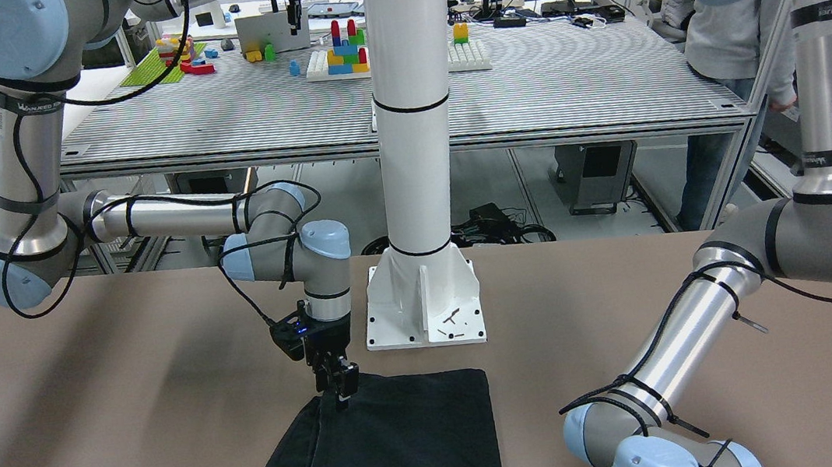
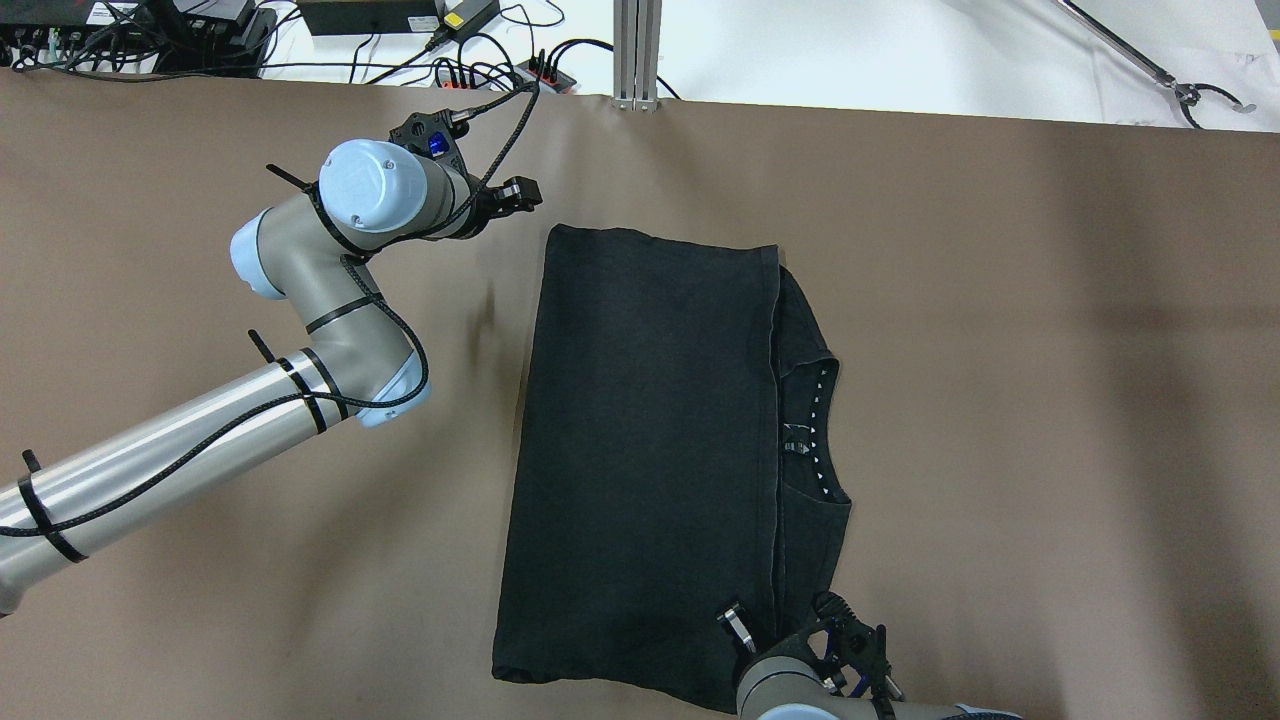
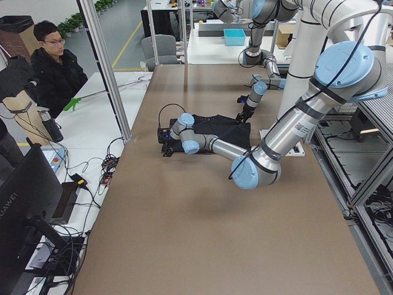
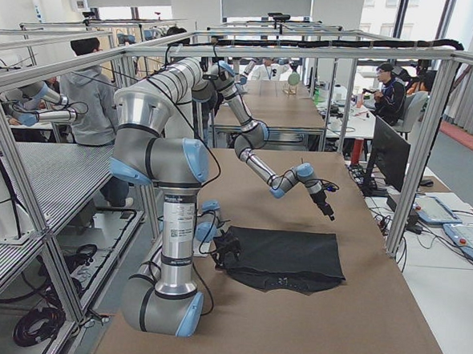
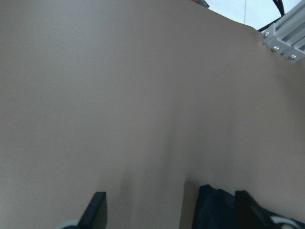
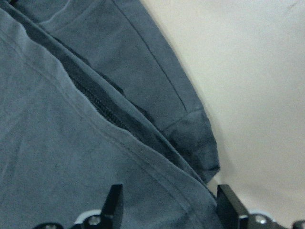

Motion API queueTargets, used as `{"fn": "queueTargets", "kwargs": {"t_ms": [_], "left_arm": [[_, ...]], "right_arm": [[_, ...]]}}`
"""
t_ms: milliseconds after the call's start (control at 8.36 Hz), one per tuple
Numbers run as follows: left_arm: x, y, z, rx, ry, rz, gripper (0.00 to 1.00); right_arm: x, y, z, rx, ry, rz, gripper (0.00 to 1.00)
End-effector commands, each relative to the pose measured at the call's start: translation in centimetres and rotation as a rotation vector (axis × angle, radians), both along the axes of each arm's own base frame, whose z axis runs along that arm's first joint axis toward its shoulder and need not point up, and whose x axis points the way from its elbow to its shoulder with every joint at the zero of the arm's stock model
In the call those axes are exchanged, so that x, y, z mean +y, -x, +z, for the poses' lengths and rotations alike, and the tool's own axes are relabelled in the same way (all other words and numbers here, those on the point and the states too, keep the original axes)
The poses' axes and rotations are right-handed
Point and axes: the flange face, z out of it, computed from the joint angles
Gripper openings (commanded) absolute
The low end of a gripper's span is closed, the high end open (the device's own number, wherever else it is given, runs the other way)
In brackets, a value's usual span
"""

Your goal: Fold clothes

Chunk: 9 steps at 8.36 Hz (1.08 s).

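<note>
The black garment lies flat on the brown table, folded lengthwise, with its collar showing at the right side. My left gripper hovers just beyond the garment's far-left corner. In the left wrist view the gripper is open and empty, with that corner near its right finger. My right gripper is over the garment's near edge, next to the fold line. In the right wrist view it is open, with the fabric and a sleeve hem just below it. It also shows at the garment's edge in the front-facing view.
The white pillar's base plate stands on the table close behind the garment's near edge. An aluminium post and cables stand at the table's far edge. A person sits beyond that side.
</note>
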Motion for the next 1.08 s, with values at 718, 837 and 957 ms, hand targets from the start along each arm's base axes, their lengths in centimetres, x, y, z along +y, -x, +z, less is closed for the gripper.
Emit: {"fn": "queueTargets", "kwargs": {"t_ms": [718, 837, 957], "left_arm": [[1.0, -1.4, 0.6, -0.016, -0.004, -0.021, 0.94], [1.5, -2.2, 0.5, -0.015, -0.006, -0.017, 0.94], [1.5, -2.2, 0.6, -0.016, -0.004, -0.018, 0.94]], "right_arm": [[1.2, 0.0, 2.3, 0.054, -0.021, -0.039, 0.57], [1.2, 0.0, 2.3, 0.054, -0.02, -0.038, 0.38], [1.2, 0.0, 2.3, 0.052, -0.018, -0.038, 0.16]]}}
